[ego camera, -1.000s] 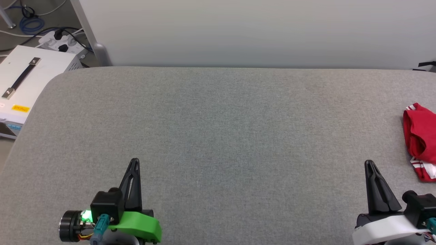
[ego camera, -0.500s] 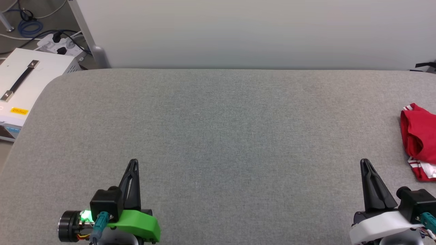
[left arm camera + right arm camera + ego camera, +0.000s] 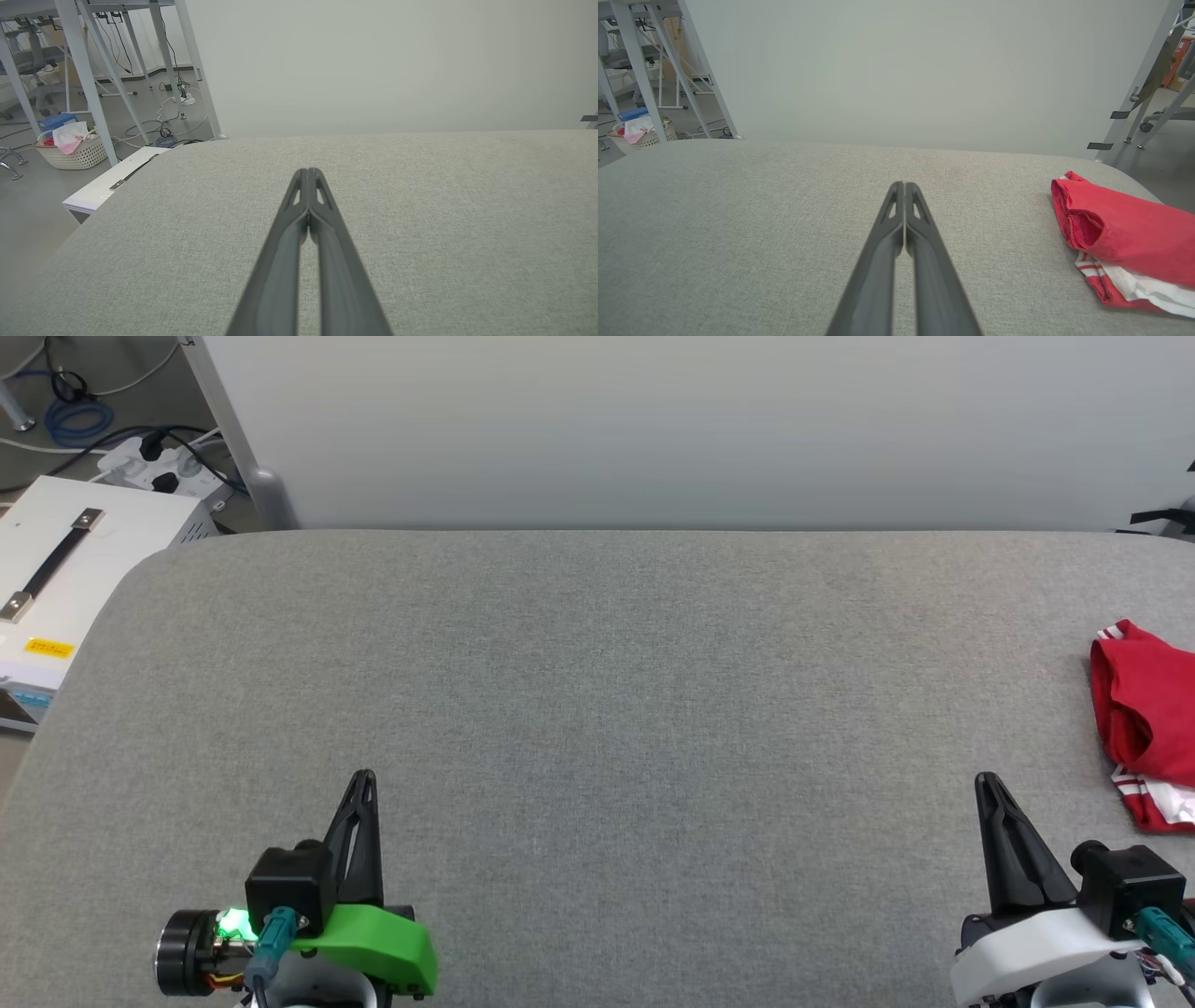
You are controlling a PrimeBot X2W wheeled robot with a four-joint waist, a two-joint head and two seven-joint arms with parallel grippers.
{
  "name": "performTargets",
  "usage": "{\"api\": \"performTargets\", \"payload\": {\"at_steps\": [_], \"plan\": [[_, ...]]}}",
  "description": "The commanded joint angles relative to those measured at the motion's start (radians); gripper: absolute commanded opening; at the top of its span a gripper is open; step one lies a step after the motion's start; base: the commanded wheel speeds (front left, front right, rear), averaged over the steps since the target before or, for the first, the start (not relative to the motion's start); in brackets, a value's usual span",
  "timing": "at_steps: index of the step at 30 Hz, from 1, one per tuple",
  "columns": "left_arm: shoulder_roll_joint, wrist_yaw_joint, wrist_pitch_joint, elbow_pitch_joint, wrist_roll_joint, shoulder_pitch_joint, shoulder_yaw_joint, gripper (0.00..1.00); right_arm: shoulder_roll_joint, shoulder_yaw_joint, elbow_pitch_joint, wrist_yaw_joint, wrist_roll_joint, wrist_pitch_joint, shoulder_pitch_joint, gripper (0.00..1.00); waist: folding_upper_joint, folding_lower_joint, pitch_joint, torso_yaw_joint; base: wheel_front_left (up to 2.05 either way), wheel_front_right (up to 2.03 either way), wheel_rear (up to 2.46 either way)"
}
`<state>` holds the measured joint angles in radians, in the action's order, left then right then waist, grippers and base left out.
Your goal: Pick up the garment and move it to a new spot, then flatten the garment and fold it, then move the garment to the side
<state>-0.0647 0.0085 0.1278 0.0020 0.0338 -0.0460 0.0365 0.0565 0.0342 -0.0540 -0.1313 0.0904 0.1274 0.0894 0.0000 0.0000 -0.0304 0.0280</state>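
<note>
The garment (image 3: 1146, 719) is cut off by the right picture edge.

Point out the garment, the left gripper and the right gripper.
garment (image 3: 1120, 228): right wrist view, red upper fold.
left gripper (image 3: 308, 173): left wrist view, shut fingertips.
right gripper (image 3: 904, 186): right wrist view, shut fingertips.

No legible text; yellow sticker (image 3: 49, 647) on white box (image 3: 121, 537) (too small).

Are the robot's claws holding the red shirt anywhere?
No. Both the left gripper and right gripper are shut and empty; the garment lies bunched on the table, untouched.
</note>
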Motion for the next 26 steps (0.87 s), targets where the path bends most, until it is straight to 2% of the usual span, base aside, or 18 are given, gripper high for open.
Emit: {"api": "performTargets", "payload": {"at_steps": [1, 26], "plan": [[0.005, -0.003, -0.008, -0.001, -0.01, 0.018, -0.004, 0.0, -0.002, -0.003, 0.005, 0.0, -0.011, -0.005, -0.021, 0.0, 0.0, 0.0, 0.001, -0.001, 0.0, 0.0, 0.0], [0.009, -0.005, -0.061, -0.001, -0.021, 0.031, -0.019, 0.0, -0.004, -0.017, 0.027, 0.0, -0.046, -0.06, -0.052, 0.0, 0.0, 0.0, 0.014, -0.013, 0.0, 0.0, 0.0]]}}
